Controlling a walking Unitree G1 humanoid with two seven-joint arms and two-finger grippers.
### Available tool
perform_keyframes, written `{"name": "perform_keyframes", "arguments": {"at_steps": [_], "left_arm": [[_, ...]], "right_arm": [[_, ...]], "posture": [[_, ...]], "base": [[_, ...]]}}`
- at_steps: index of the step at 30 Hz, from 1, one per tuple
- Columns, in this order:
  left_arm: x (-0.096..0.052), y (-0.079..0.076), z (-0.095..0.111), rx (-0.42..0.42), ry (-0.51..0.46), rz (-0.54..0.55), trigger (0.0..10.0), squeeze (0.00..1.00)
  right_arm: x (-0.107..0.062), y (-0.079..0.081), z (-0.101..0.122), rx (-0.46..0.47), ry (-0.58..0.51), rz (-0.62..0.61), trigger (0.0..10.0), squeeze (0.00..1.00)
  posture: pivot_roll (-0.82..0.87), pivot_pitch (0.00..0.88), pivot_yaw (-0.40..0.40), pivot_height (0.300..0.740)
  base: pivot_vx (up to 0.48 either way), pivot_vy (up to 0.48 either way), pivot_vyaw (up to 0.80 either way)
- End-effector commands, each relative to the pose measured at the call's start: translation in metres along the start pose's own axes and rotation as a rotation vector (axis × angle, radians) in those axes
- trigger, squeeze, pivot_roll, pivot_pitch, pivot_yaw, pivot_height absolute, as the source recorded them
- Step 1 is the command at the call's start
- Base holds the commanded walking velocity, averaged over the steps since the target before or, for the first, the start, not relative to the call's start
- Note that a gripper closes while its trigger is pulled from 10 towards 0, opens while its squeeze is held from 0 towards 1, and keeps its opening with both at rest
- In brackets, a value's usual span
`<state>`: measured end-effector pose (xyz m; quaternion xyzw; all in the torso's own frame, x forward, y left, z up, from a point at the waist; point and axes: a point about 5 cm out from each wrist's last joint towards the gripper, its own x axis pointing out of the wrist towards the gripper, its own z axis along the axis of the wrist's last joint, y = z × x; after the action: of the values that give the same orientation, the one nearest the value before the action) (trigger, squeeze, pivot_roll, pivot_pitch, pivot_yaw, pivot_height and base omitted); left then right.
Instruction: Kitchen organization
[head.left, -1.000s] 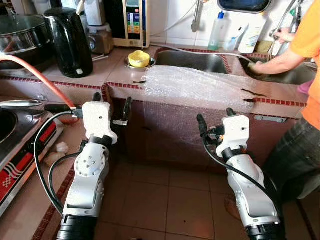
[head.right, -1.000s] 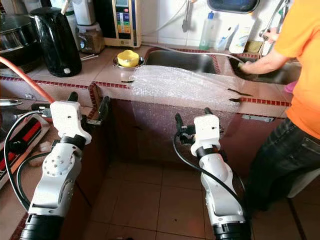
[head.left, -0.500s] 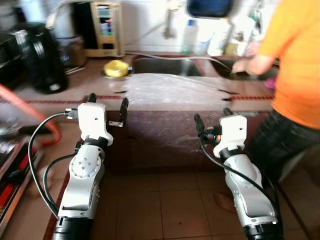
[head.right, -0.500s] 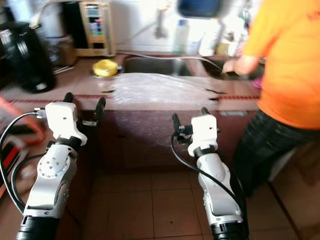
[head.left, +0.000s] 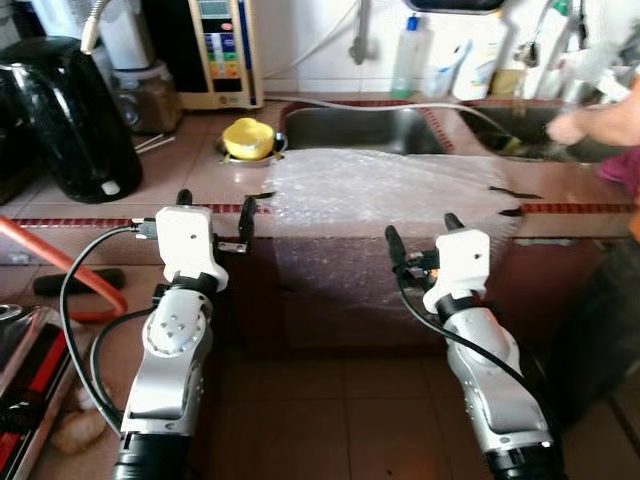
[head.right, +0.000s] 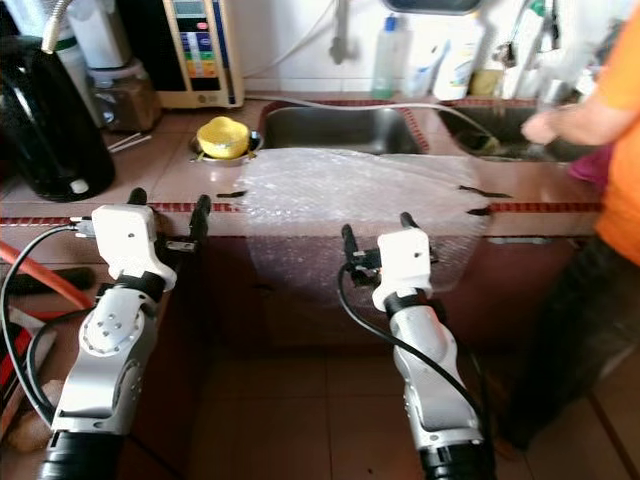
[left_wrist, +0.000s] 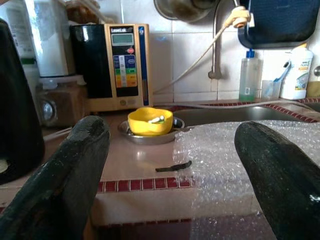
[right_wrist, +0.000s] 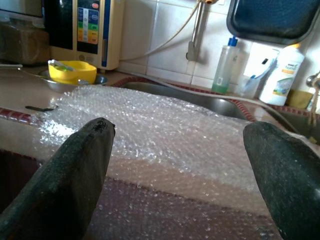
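Bubble wrap (head.left: 385, 190): spread over the counter (head.left: 200, 170) edge, hanging down the front, beside the sink (head.left: 360, 128).
Left gripper (head.left: 213, 212): fingers spread, empty, before the counter.
Right gripper (head.left: 420, 240): fingers apart, empty, facing the wrap.

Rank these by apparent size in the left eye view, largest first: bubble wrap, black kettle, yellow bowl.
1. bubble wrap
2. black kettle
3. yellow bowl
The kettle sits nearer than the bowl, but the gap looks too wide for that to matter.
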<state>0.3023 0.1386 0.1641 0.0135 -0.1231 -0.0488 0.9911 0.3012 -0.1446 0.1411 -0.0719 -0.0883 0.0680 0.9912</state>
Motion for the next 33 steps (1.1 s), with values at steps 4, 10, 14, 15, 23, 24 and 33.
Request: {"name": "perform_keyframes", "arguments": {"at_steps": [4, 10, 14, 15, 23, 24, 33], "left_arm": [[0.0009, -0.0001, 0.0017, -0.007, 0.003, 0.004, 10.0, 0.0], [0.0011, -0.0016, 0.0012, -0.011, 0.006, -0.001, 10.0, 0.0], [0.0015, -0.0014, 0.0, -0.024, 0.014, 0.006, 10.0, 0.0], [0.0016, -0.0015, 0.0001, -0.023, 0.014, 0.006, 10.0, 0.0], [0.0014, -0.0015, -0.0002, -0.024, 0.017, 0.007, 10.0, 0.0], [0.0013, -0.0015, -0.0002, -0.024, 0.017, 0.007, 10.0, 0.0], [0.001, -0.0003, -0.0008, -0.022, 0.021, 0.009, 10.0, 0.0]], "right_arm": [[-0.0003, -0.0009, 0.0001, 0.0, -0.001, 0.0, 10.0, 0.0], [-0.0009, -0.0019, 0.0, -0.001, 0.001, 0.0, 10.0, 0.0], [-0.0009, -0.0034, 0.0001, -0.005, 0.002, -0.002, 10.0, 0.0], [-0.0008, -0.0036, 0.0002, -0.005, 0.002, -0.003, 10.0, 0.0], [-0.0015, -0.0024, 0.0001, -0.005, 0.004, 0.0, 10.0, 0.0], [-0.0015, -0.0022, 0.0001, -0.005, 0.004, 0.0, 10.0, 0.0], [-0.0025, -0.0028, -0.0015, -0.007, 0.01, 0.003, 10.0, 0.0]], "posture": [[0.05, 0.0, -0.004, 0.74], [0.05, 0.0, -0.006, 0.74], [0.05, 0.0, -0.007, 0.74], [0.05, 0.0, -0.007, 0.74], [0.05, 0.0, -0.006, 0.74], [0.05, 0.0, -0.006, 0.74], [0.05, 0.0, -0.008, 0.74]], "base": [[0.0, 0.0, 0.0], [0.0, -0.146, 0.0], [0.0, -0.291, 0.0], [0.0, -0.3, 0.0], [0.0, -0.459, 0.0], [0.0, -0.48, 0.0], [0.0, -0.27, 0.0]]}}
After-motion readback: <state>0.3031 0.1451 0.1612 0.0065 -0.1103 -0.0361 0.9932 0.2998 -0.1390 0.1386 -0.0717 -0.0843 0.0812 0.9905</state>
